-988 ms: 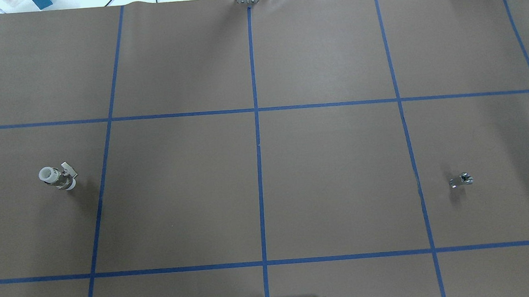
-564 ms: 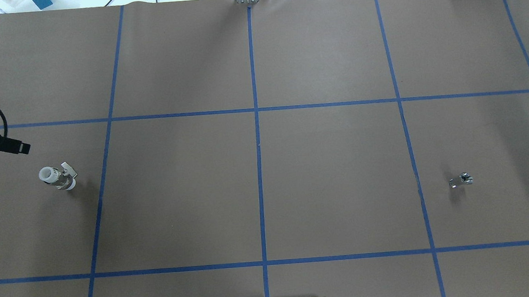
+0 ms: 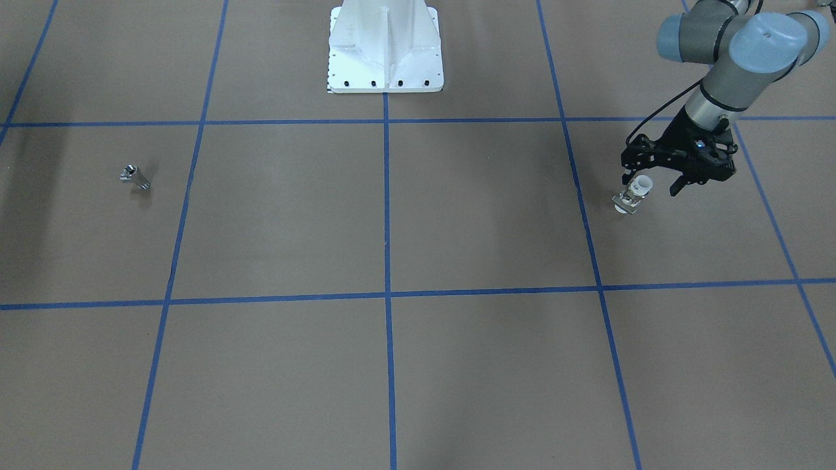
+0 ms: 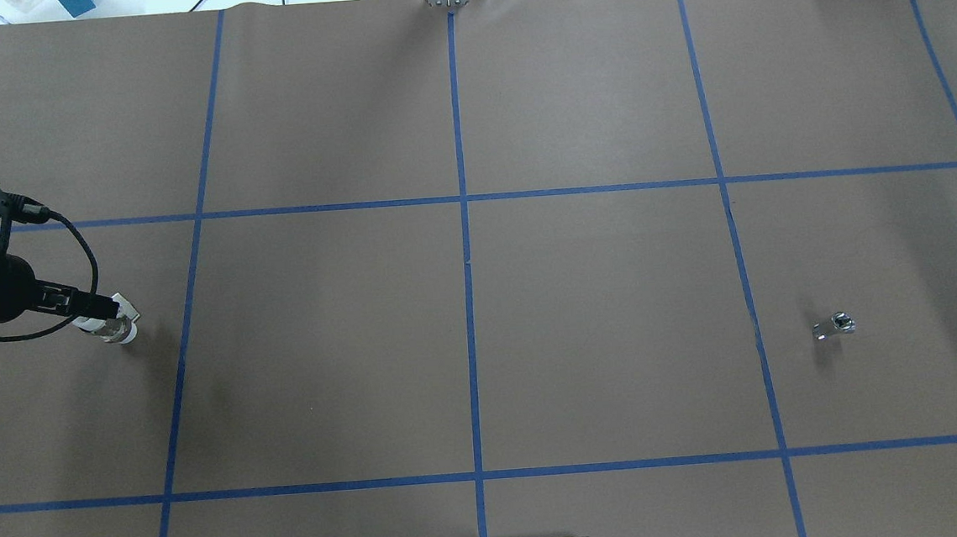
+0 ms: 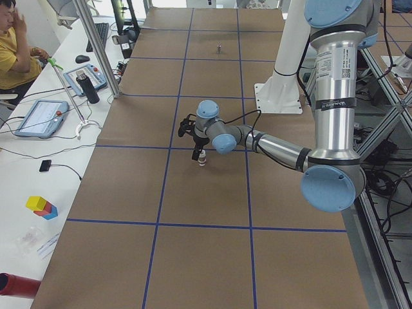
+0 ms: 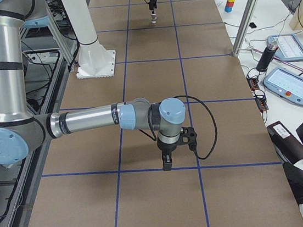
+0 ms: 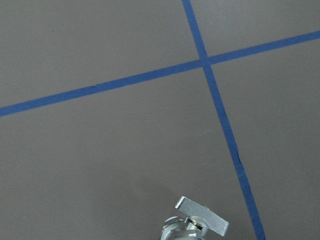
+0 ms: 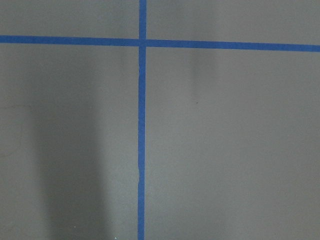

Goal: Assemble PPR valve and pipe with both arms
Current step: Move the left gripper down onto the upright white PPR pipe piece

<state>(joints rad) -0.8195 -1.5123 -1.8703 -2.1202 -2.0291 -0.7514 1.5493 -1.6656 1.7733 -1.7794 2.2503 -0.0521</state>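
PPR valve [image 3: 631,199] upright, top below left tool's [image 3: 650,185] spread fingers [image 3: 675,188]

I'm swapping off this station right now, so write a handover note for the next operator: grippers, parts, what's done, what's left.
Left gripper: open, fingers not yet around the standing PPR valve, nothing gripped yet.
Right gripper: above bare table; open.
Pipe: stands alone on the robot's right side, untouched.
Under way: left arm's approach. Left: grip valve, fetch pipe, join them.
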